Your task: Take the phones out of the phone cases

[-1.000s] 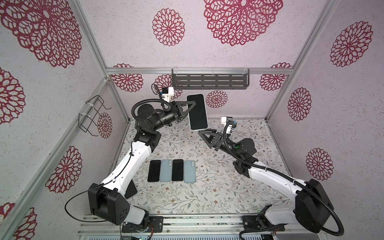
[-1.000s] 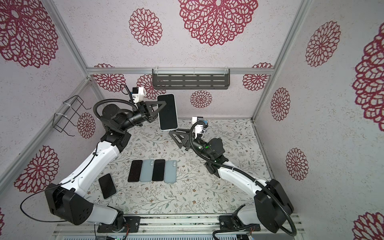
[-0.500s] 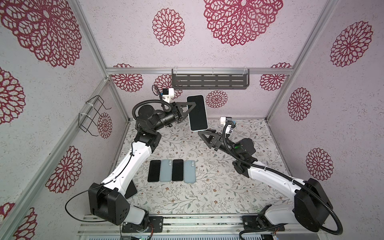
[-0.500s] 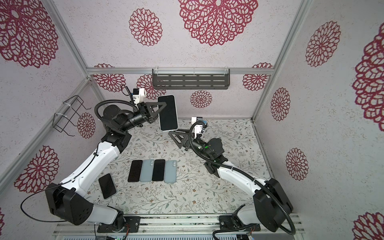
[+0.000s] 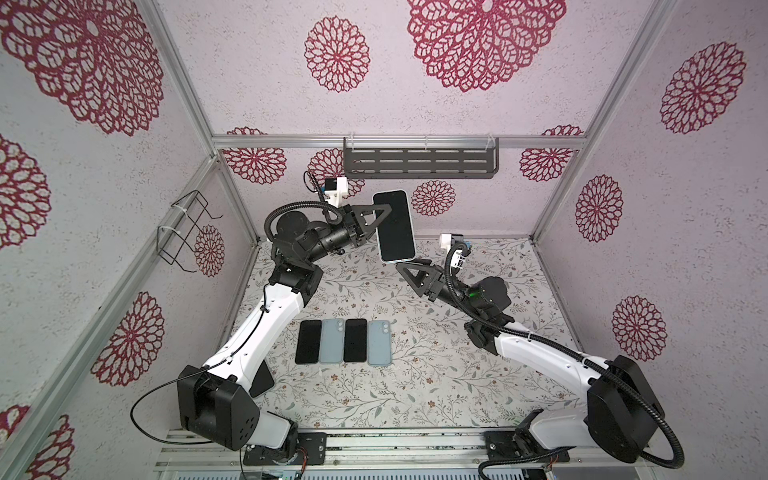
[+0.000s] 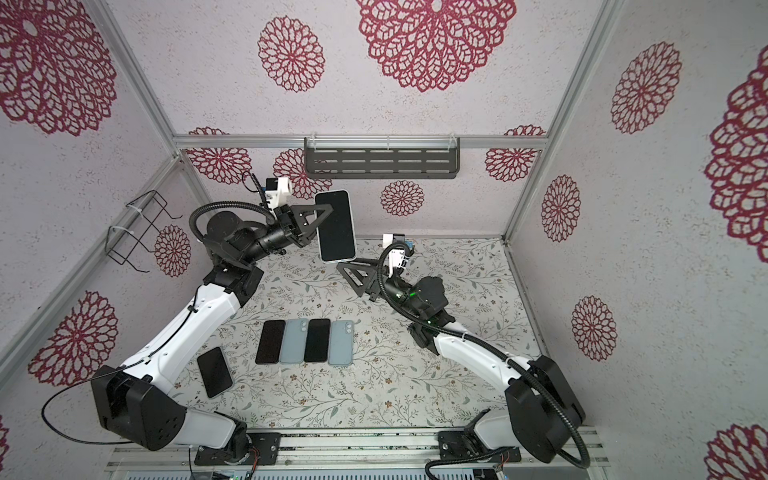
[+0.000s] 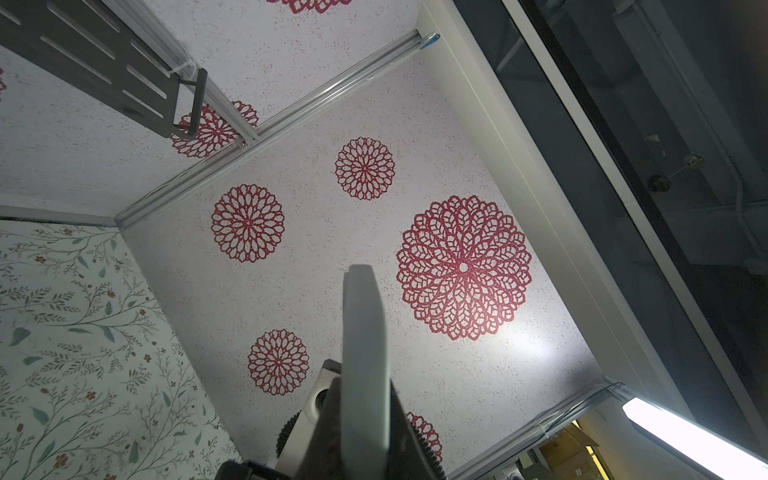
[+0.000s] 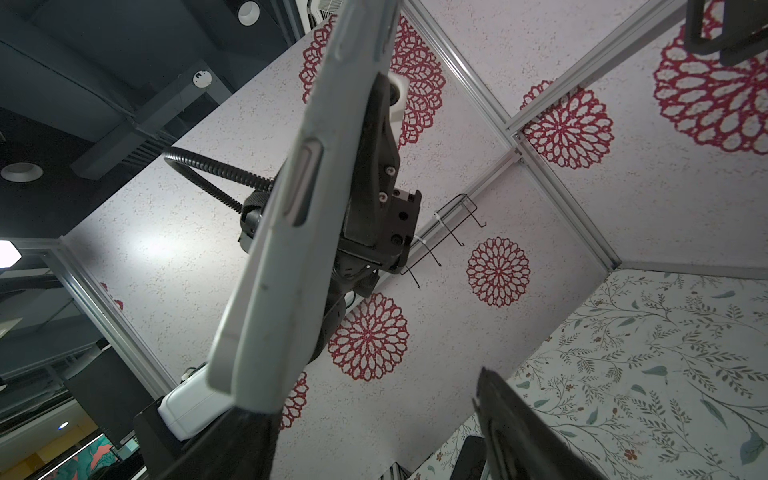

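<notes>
Nothing visibly moved: left end effector [image 5: 384,212] clamps phone [image 5: 395,226], rear finger hidden from above; right end effector [image 5: 405,269] open.

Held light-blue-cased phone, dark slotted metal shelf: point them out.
light-blue-cased phone [image 5: 395,226], in a top view, centre of its black screen.
dark slotted metal shelf [image 5: 419,163], in a top view, middle of its slotted panel.

Pale speckled walls [image 5: 249,83] carry red lace-like rosettes [image 5: 336,54] between aluminium posts [image 5: 182,75]. A dark slotted shelf [image 5: 419,164] hangs on the back wall, a wire rack [image 5: 187,232] on the side wall; the desk [image 5: 415,390] bears leafy print
</notes>
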You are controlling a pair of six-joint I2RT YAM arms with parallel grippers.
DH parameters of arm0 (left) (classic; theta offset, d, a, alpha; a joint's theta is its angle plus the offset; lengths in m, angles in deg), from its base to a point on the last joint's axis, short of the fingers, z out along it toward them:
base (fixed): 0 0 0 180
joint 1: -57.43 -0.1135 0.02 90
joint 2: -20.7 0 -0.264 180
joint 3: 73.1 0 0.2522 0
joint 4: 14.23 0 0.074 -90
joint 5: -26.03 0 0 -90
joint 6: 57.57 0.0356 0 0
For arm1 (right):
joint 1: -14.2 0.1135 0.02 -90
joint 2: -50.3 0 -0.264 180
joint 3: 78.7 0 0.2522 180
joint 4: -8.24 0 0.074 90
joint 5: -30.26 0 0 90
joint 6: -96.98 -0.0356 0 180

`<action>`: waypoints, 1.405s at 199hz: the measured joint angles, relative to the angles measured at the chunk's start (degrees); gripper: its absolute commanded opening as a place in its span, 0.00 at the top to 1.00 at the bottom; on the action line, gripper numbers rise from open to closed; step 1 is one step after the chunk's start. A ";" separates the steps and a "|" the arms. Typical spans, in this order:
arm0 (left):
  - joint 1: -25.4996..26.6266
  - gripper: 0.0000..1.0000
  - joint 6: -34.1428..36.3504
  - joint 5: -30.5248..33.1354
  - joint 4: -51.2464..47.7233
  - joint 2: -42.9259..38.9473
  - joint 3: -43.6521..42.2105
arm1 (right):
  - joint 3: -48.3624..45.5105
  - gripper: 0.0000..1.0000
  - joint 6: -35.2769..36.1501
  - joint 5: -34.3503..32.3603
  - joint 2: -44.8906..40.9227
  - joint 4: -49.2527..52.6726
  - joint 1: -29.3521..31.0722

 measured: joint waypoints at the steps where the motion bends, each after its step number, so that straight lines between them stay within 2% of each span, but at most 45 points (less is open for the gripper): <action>1: 0.00 1.00 0.00 0.00 -0.02 0.00 -0.02 | 0.00 0.24 -0.02 0.00 0.04 0.00 0.00; 129: -0.15 1.00 -0.15 1.49 2.01 -0.17 -2.12 | 0.11 0.27 -1.90 -1.11 1.38 -0.26 -0.17; 235: -0.11 1.00 0.33 3.80 4.42 -0.70 -4.83 | 0.13 0.42 -4.52 -1.49 2.71 0.61 -1.03; 280: 0.04 1.00 0.52 4.68 5.77 -1.33 -6.95 | 0.13 0.46 -5.01 0.28 2.71 1.70 -1.97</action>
